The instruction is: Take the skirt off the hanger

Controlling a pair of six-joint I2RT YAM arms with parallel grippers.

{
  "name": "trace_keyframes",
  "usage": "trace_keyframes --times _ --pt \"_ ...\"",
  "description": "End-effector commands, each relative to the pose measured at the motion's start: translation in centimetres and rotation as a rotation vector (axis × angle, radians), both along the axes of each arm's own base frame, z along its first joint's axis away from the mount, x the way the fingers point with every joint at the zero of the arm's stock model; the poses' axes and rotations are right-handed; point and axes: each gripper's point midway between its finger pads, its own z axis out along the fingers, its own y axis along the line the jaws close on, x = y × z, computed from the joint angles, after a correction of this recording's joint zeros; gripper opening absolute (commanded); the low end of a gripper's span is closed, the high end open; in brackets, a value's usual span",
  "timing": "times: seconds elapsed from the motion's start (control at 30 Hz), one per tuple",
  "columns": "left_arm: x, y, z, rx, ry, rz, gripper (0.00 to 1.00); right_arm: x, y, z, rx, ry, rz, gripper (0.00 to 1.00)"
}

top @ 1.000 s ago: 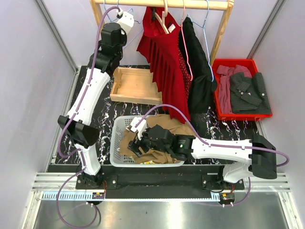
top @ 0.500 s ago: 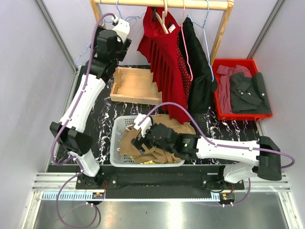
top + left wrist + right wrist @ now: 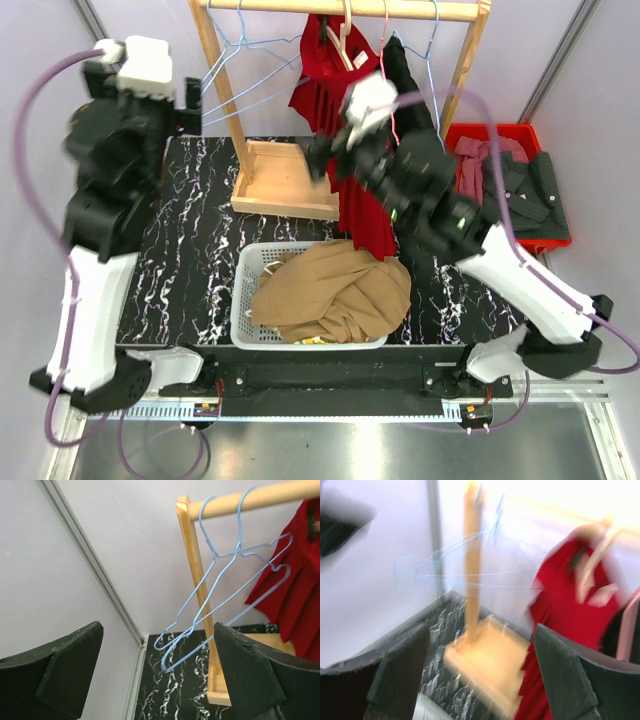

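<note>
Hanging from a wooden hanger [image 3: 345, 35] on the rail [image 3: 280, 7], the red pleated skirt [image 3: 310, 100] is up over the back of the bench [image 3: 180, 230], so by my read the job isn't done.

The right gripper [image 3: 481, 630] is up in the air right in front of it, jaws spread wide with nothing between them. Its wrist view is badly smeared, but red cloth fills the right side. The left gripper [image 3: 158, 630] is way off at the left end of the rail, jaws also wide apart and empty, looking at a couple of bare blue wire hangers [image 3: 216, 554].

Down front there's a tan garment [image 3: 335, 290] heaped in a white basket [image 3: 243, 290]. I can't tell what kind of garment it is.

Handling-wise, the skirt looks light and totally floppy, so it'll drape and swing rather than hold any shape. It'll probably drag the hanger along if you just yank. I'd pinch a good fold up near the waistband, close to where it meets the hanger. Grabbing the hem would only stretch the cloth out. Having the other arm steady the hanger would help, since it could slide or hop off the rail. How the skirt is fastened to the hanger I can't make out from here.
</note>
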Motion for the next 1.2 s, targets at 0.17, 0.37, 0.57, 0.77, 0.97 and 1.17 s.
trace_keyframes --times 0.17,0.37,0.57,0.77,0.97,1.17 --pt "-3.8 -1.3 -5.2 -0.084 0.121 -0.132 0.99 8.7 -4.6 14.8 0.138 -0.299 -0.192 0.91" --pt "-5.0 -0.6 -7.4 -0.066 0.151 -0.118 0.99 16.5 -3.6 8.8 0.080 -0.189 -0.229 0.89" --pt "-4.9 -0.6 -8.0 -0.067 0.164 -0.116 0.99 21.0 -3.2 4.5 0.050 -0.119 -0.248 0.86" --pt "-4.7 -0.6 -7.9 -0.065 0.164 -0.111 0.99 23.0 -3.9 1.8 -0.002 -0.084 -0.297 0.84" --pt "-4.8 -0.6 -7.7 -0.068 0.160 -0.111 0.99 23.8 -3.2 -0.3 0.005 -0.026 -0.282 0.60" --pt "-4.9 -0.6 -7.5 -0.071 0.154 -0.118 0.99 24.1 -2.0 -0.6 0.053 0.000 -0.245 0.10"
